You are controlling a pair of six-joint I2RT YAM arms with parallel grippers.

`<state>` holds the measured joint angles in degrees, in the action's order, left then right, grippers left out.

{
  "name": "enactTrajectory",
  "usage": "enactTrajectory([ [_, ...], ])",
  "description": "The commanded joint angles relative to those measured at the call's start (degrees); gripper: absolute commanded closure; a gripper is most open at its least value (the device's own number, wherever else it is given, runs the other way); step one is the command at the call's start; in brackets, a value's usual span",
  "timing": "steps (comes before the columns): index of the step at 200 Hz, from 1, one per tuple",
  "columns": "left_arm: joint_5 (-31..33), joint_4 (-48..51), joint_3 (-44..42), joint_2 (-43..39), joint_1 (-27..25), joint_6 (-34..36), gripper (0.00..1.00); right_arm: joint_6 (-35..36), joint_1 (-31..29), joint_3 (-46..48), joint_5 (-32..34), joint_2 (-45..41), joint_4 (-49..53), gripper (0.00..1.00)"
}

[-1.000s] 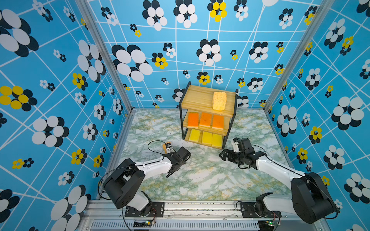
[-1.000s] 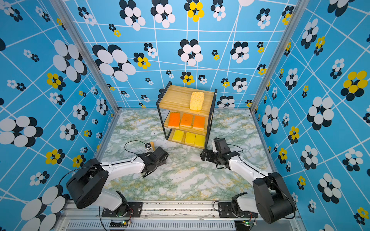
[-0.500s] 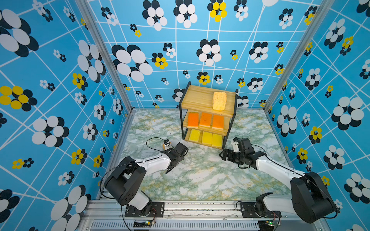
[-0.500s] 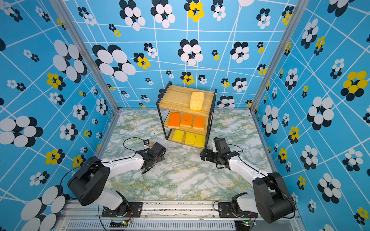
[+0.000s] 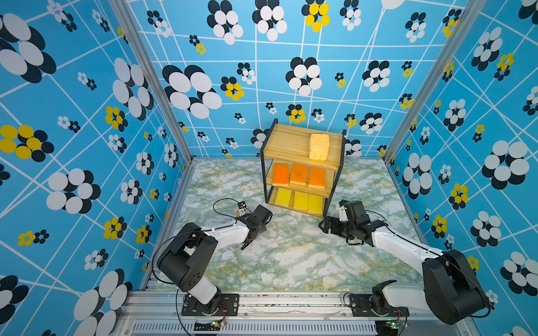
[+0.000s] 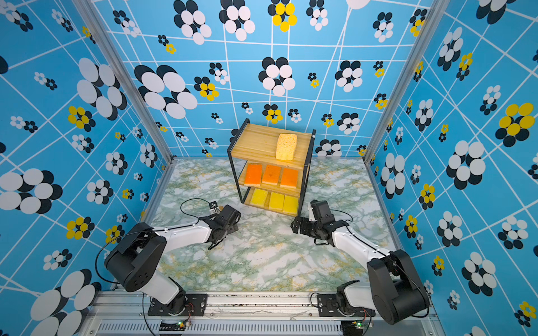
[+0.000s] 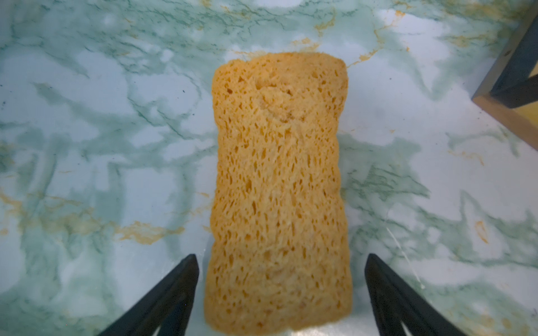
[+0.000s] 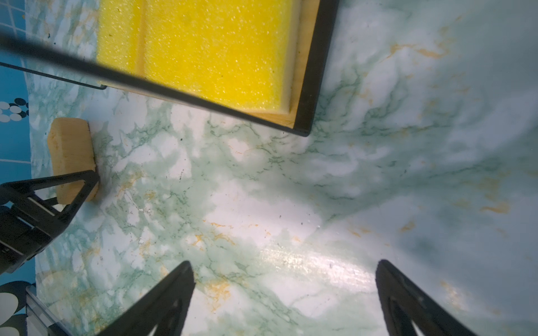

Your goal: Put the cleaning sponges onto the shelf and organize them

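**Left gripper closes in on the stray sponge**

The tan sponge (image 7: pixel 279 186) lies flat on the table (image 7: pixel 87 116), in front of the shelf (image 5: pixel 288 142) and to its left. It is the only sponge seen off the shelf. Over the last second the left gripper (image 7: pixel 279 261) has settled over it and its jaws have begun to narrow. They straddle the sponge's near end with a sliver of gap each side, so nothing is gripped yet. The right gripper (image 8: pixel 283 266) hangs spread and empty over bare table by the shelf's front right corner, unmoved. On the shelf are a second tan one (image 5: pixel 319 146) on top, orange sponges (image 5: pixel 299 174) in the middle and yellow sponges (image 5: pixel 300 200) below. As I judge it, what remains is a pinch, a lift and a spot on the top board
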<state>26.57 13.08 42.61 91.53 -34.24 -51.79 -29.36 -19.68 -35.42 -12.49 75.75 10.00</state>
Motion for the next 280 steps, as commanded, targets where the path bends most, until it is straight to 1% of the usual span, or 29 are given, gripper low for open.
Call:
enactTrajectory([
  [1,-0.5,-0.6,0.9,1.3,0.7,0.6,0.17,-0.8,0.3,-1.0,0.2,1.0,-0.5,0.01],
  [26,-0.7,-0.8,0.8,1.4,0.9,0.8,0.25,-0.8,0.3,-1.1,0.3,1.1,-0.6,0.01],
  [116,-0.8,-0.8,0.8,1.6,1.6,1.4,0.44,-1.0,0.3,-1.2,0.3,1.4,-0.8,0.01],
  [149,-1.4,-0.6,0.9,0.7,1.5,2.5,0.54,-1.0,0.4,-1.1,0.3,1.2,-0.8,0.01],
  [166,-1.4,0.2,1.1,-0.4,1.5,2.8,0.56,-1.0,0.3,-1.1,0.3,1.2,-0.8,0.01],
  [176,-1.3,1.2,1.4,-1.5,1.5,3.2,0.56,-1.0,0.4,-1.1,0.3,1.1,-0.8,0.01],
  [177,-1.3,1.3,1.4,-1.7,1.5,3.2,0.58,-1.0,0.4,-1.1,0.3,1.1,-0.8,0.01],
  [180,-1.3,1.4,1.4,-2.0,1.5,3.5,0.6,-1.0,0.3,-1.1,0.3,1.1,-0.8,0.01],
  [200,-1.5,2.3,1.7,-5.1,1.2,5.4,0.63,-1.1,0.3,-1.0,0.3,1.1,-0.8,0.01],
  [228,-2.0,5.8,2.8,-10.7,0.7,7.4,0.64,-1.1,0.3,-1.0,0.3,1.1,-0.9,0.01],
  [256,-4.9,11.3,5.6,-17.3,0.1,9.9,0.65,-1.1,0.4,-0.9,0.3,1.2,-0.9,0.01],
  [280,-0.5,16.7,8.2,-24.2,-2.6,10.9,0.64,-0.5,0.3,-1.7,0.3,2.2,-0.5,0.01],
])
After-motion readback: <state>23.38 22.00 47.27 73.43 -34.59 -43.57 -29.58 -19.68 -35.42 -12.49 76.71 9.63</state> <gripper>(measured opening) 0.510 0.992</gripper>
